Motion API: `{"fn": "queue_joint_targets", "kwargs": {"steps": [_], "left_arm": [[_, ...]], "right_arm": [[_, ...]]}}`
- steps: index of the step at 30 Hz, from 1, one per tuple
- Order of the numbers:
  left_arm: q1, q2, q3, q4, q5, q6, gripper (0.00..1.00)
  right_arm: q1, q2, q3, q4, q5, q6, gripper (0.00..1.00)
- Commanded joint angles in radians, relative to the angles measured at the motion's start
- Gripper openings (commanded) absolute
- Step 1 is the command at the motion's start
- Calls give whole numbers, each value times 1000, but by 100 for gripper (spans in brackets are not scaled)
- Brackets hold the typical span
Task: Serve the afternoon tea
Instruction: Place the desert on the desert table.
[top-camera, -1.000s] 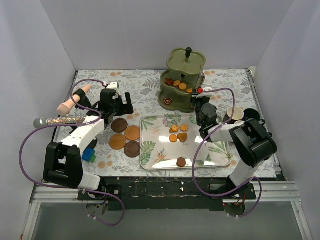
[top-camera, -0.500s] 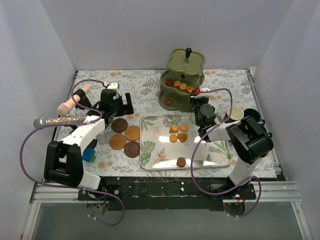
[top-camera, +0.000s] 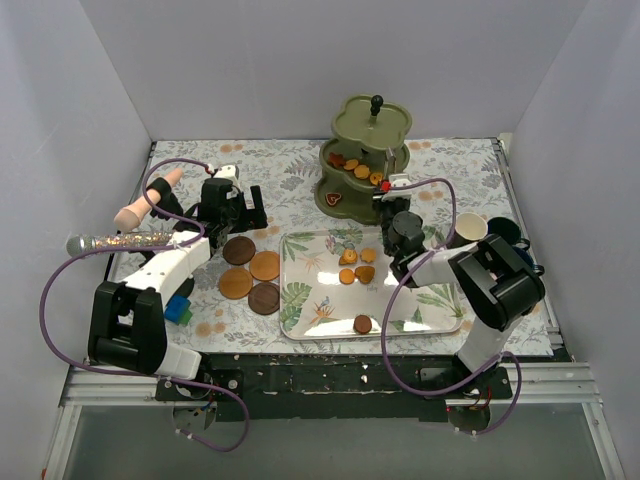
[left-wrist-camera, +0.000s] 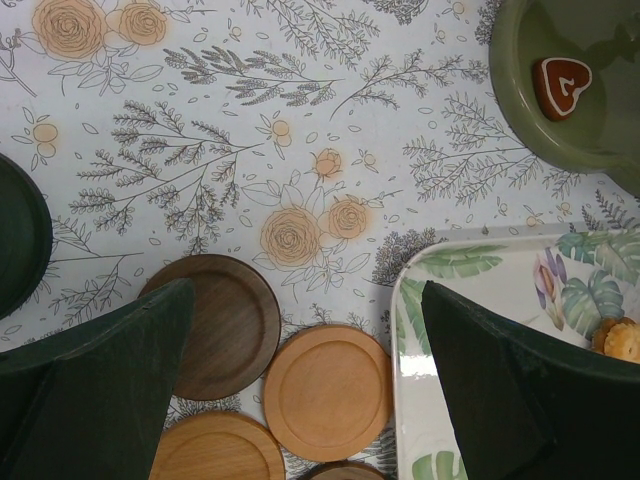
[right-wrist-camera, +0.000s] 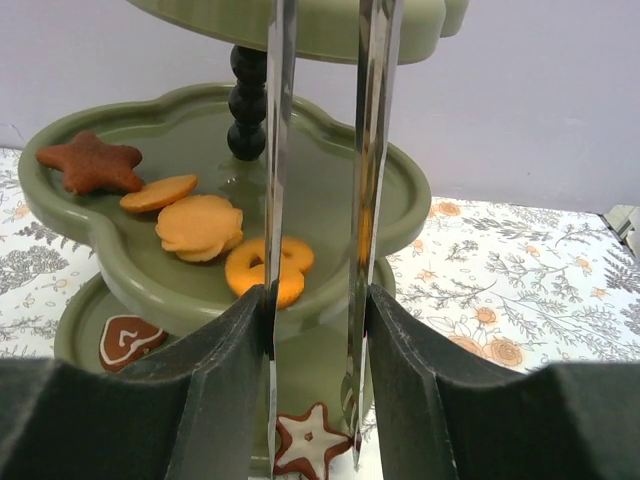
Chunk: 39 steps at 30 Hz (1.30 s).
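Top view: your olive-green three-tier stand (top-camera: 365, 165) sits at the back of the table (top-camera: 450, 165). Four brown round coasters (top-camera: 250, 272) lie left of the leaf-print tray (top-camera: 310, 300).

Left wrist: your left gripper (left-wrist-camera: 305, 290) gapes wide, holding nothing, above those coasters.

Right wrist: your right gripper (right-wrist-camera: 318, 295) clamps the metal tongs (right-wrist-camera: 279, 150). The blades stand upright before the middle tier, where orange round biscuits (right-wrist-camera: 200, 222) lie.

Walls (top-camera: 330, 60): plain white, closing in three sides | Worktop (top-camera: 460, 170): covered by pale cloth (top-camera: 290, 170) printed with grey leaves, orange flowers | Light: soft, even
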Motion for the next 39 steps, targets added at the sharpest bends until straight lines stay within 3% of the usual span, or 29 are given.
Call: {"fn": "queue_joint_targets", "kwargs": {"steps": [1, 14, 24, 29, 39], "left_arm": [[2, -21, 25, -7, -5, 10, 98], [2, -45, 22, -5, 7, 4, 98], [2, -61, 20, 3, 36, -7, 98], [2, -65, 19, 4, 44, -10, 98], [2, -80, 17, 4, 30, -5, 98]], "right_arm": [[20, -104, -41, 248, 45, -20, 40], [98, -389, -185, 50, 108, 19, 40], [103, -713, -30, -568, 51, 114, 39], [95, -739, 91, -694, 5, 111, 39], [60, -603, 353, -664, -67, 13, 38]]}}
